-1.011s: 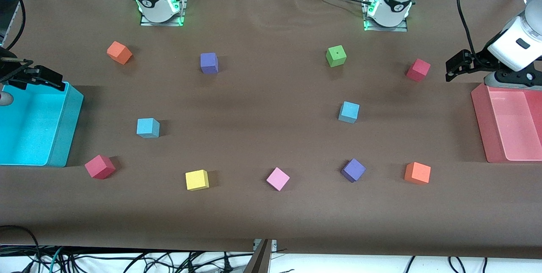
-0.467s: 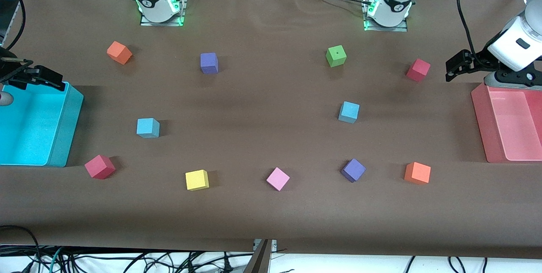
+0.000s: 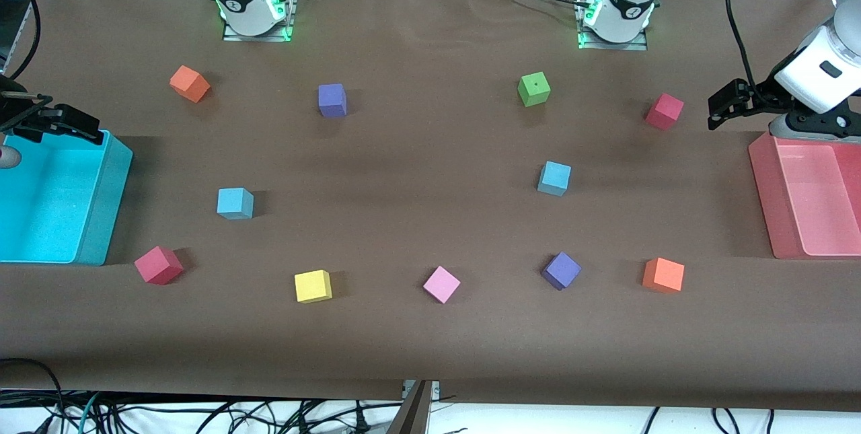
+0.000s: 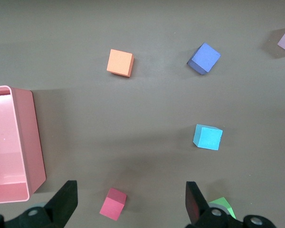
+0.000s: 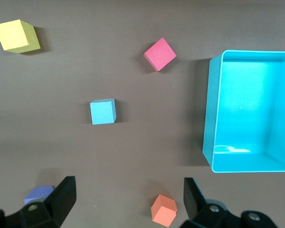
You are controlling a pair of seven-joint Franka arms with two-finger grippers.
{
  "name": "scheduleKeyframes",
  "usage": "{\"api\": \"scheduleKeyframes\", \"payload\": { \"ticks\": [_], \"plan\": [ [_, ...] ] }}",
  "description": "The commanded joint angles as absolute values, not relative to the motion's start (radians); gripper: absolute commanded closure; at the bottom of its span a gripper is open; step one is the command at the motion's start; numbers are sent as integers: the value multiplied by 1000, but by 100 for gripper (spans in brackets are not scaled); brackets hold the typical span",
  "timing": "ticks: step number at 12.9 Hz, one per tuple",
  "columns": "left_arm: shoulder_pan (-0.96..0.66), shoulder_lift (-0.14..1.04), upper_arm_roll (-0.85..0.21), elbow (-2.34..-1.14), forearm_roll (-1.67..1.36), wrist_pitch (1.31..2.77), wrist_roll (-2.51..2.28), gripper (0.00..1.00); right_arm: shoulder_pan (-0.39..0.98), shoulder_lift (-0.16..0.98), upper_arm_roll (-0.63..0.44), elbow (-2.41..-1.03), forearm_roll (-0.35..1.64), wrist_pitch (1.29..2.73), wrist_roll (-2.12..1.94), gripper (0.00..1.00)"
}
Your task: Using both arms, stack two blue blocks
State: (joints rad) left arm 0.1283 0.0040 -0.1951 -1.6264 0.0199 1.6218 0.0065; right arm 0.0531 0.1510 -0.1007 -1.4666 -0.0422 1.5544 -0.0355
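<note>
The two blue blocks [image 3: 235, 203] [image 3: 554, 178] look like soft foam, dull and not shiny. The table cover [image 3: 430, 340] looks like brown cloth, matt, with a few soft wrinkles. The blue bin [image 3: 107, 205] and the pink bin [image 3: 763, 192] look like smooth plastic, a bit shiny inside. The arms' white shells [image 3: 817, 67] look like hard, glossy plastic.

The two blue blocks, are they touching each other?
Apart. The front view shows one blue block toward the right arm's end and the other blue block toward the left arm's end, with bare table between.
</note>
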Motion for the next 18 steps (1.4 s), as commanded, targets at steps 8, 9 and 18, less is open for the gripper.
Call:
{"api": "scheduleKeyframes", "payload": {
  "ticks": [8, 9, 18],
  "plan": [
    [138, 0, -196, -1612, 0, 1611, 20, 0, 40, 173, -84, -1474, -22, 1569, -23, 0],
    [138, 0, -196, -1612, 0, 1611, 20, 0, 38, 173, -86, -1474, -5, 1571, -21, 0],
    [138, 0, -196, -1612, 0, 1611, 20, 0, 41, 228, -84, -1474, 0, 1571, -25, 0]
  ]
}}
